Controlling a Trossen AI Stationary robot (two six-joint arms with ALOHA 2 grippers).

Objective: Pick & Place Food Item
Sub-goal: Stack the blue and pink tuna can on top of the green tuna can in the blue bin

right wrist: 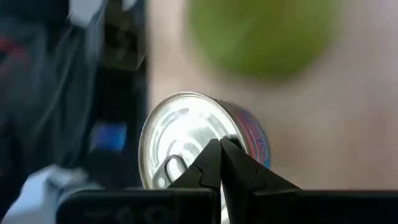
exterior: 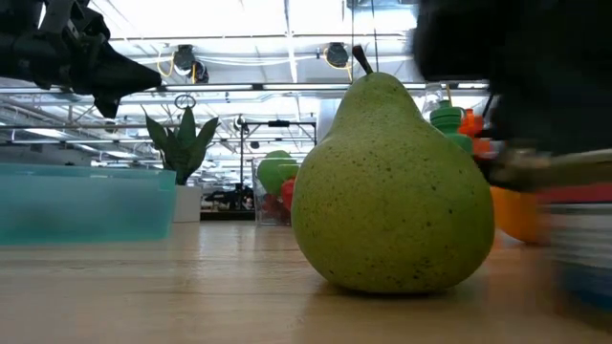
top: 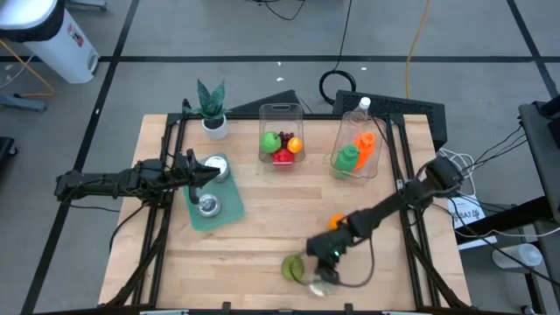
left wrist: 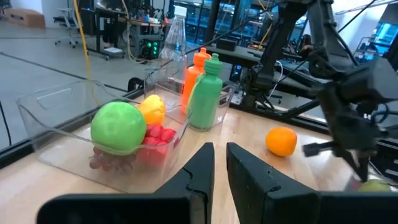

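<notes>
- Pear (top: 292,267), green, upright on the wooden counter (top: 262,227) near its front edge; fills the low view (exterior: 392,186), stem up.
- Tin can (right wrist: 199,146) with pull-tab lid, upright just beside the pear, at the front edge of the counter (top: 320,284).
- Right end effector (top: 325,262) down low at the can and close to the pear; fingertips (right wrist: 219,163) clenched together in the right wrist view, holding the can by its lid.
- Orange (top: 336,223) on the counter just behind the right arm, also seen from the left wrist (left wrist: 282,141).
- Left end effector (top: 208,172) held over the teal tray (top: 229,213) at the counter's left side, fingers (left wrist: 202,165) close together with a narrow gap, holding nothing.
- Two silver cans at the tray: one (top: 215,166) at its back, one (top: 208,206) on it.
- Clear bin (top: 281,115) at the back with green apple (top: 270,140) and other fruit.
- Second clear bin (top: 372,166) with green bottle (top: 347,157) and orange bottle (top: 365,144).
- Potted plant (top: 213,107) at the back left.
</notes>
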